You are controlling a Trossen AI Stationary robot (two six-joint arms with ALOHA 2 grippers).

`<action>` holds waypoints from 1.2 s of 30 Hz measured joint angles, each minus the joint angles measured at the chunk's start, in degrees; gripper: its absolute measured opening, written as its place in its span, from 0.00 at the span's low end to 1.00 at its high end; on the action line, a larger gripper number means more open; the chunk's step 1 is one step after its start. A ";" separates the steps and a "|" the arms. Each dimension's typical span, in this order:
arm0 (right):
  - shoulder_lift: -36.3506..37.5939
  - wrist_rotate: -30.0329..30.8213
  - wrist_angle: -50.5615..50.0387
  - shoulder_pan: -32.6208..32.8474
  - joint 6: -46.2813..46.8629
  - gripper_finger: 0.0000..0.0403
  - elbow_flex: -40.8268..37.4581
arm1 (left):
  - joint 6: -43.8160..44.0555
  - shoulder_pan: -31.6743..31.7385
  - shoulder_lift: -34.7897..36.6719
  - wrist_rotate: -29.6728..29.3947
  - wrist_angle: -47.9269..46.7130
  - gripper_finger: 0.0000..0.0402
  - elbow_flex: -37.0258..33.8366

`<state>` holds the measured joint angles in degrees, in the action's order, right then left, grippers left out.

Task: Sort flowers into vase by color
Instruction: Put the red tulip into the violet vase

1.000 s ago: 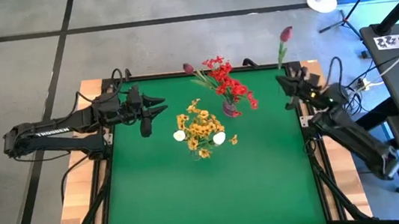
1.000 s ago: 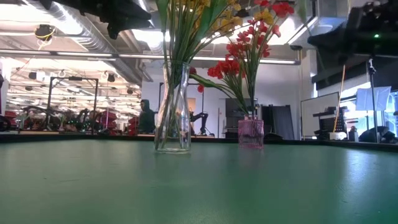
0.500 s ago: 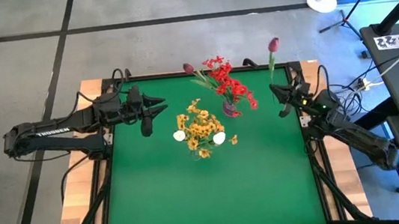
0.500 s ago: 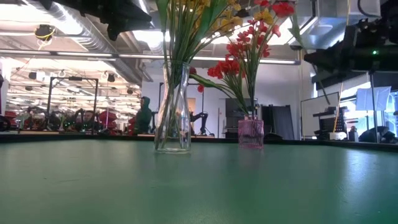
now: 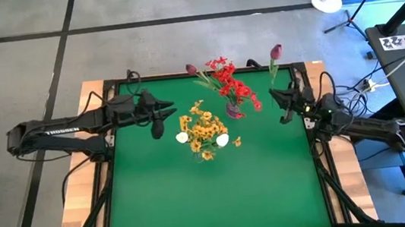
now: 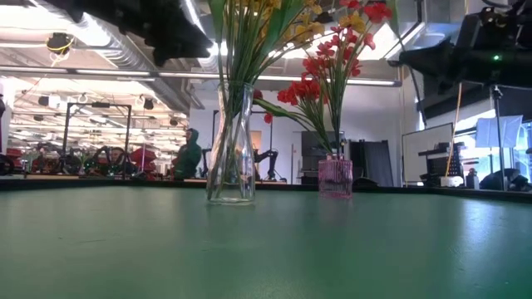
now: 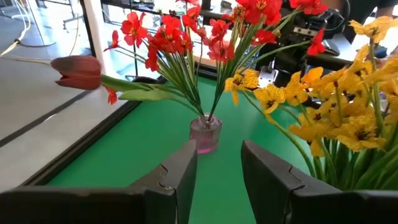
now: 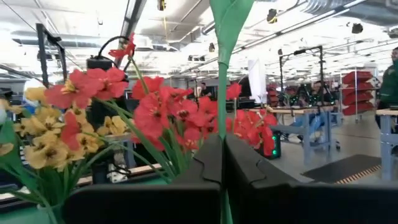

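Right end effector [image 5: 287,106] clenched on maroon bud stem [image 5: 273,66] near the red flowers [image 5: 233,83] (pink vase). Left end effector [image 5: 163,118] released, empty, beside the yellow flowers [image 5: 203,130].

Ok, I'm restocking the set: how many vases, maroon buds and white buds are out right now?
Vases: 2, the clear vase and the pink vase.
Maroon buds: 2, the vase bud and the held bud in the right gripper.
White buds: 2.
Total: 6.
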<state>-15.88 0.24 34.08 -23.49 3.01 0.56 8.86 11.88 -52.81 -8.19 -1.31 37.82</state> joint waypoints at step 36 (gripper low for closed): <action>-77.88 -7.94 56.00 -5.39 7.30 0.00 18.79 | -1.49 -0.04 -0.16 0.39 3.33 0.30 0.00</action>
<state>-93.76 -7.70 90.08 -28.88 10.31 19.34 7.37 11.84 -52.97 -7.79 2.01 37.82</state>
